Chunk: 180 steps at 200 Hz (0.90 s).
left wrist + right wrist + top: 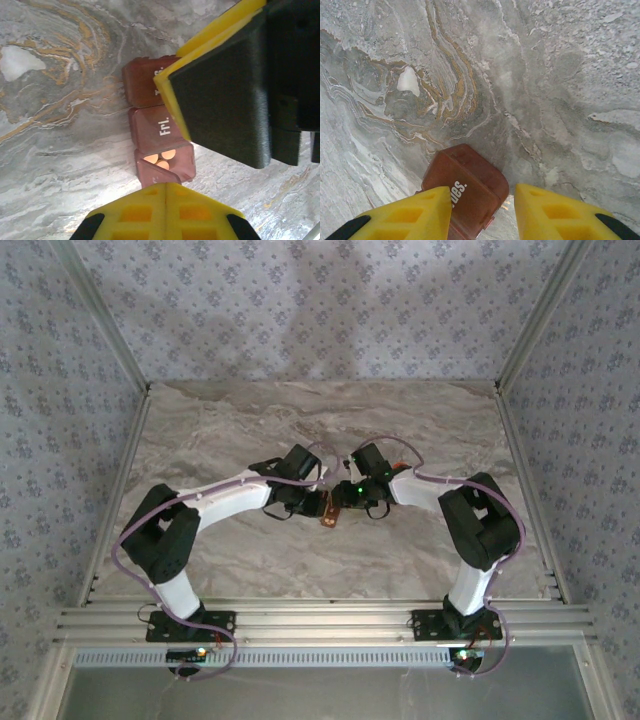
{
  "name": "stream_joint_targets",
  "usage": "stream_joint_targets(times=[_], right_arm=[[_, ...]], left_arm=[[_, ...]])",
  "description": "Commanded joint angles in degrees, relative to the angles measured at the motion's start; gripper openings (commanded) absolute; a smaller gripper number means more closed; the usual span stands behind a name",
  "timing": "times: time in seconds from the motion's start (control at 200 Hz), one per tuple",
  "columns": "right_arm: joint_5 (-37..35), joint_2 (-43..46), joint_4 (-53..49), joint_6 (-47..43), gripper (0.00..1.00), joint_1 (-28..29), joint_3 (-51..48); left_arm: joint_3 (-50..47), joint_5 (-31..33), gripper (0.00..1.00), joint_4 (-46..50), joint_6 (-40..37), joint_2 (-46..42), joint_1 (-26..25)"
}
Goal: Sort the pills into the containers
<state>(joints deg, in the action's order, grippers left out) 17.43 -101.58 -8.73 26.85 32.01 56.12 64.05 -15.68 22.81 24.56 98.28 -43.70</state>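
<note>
Left gripper (pixel 166 192): jaws closed, empty, tips just beside the open cell.
Containers (pixel 150 127): reddish-brown strip flat on the marble worktop (pixel 60 125), between both arms at mid-table.
Pills (pixel 161 159): orange ones lie in the open cell; Fri. lid is shut.
Right gripper (pixel 482 200): jaws apart astride the strip's end; clamped or not, cannot tell.
Progress: probably partway; other cells' contents are hidden.

Top view: pill box (pixel 328 512) mostly under both wrists, cells too small to tell; left wrist view: top cell (pixel 142 82) lettering half covered by black-backed finger (pixel 220 100); pills (pixel 162 159) partly hidden, count unclear; right wrist view: label (pixel 458 191) cut by yellow finger (pixel 410 217); box runs off bottom edge; grip on box unclear.
</note>
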Motion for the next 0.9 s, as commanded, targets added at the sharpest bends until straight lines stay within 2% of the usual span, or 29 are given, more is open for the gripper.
stream_joint_targets(times=[0.0,0.53,0.894], right_arm=[[-1.34,-1.83,-1.83,0.92,0.4,-0.09,-1.04],[-1.57,-2.04,-1.89,1.08,0.39,-0.13,-1.16],[-1.53,-1.86,-2.34,0.82,0.39,-0.22,-0.79]], left_arm=[[1.6,-1.1,0.0,-0.09,0.58,0.96,-0.77],[3.32,-2.09,0.0,-0.91,1.19,3.76,-3.49],[1.16,-1.77,0.0,-2.14,2.12,4.2,-3.69]])
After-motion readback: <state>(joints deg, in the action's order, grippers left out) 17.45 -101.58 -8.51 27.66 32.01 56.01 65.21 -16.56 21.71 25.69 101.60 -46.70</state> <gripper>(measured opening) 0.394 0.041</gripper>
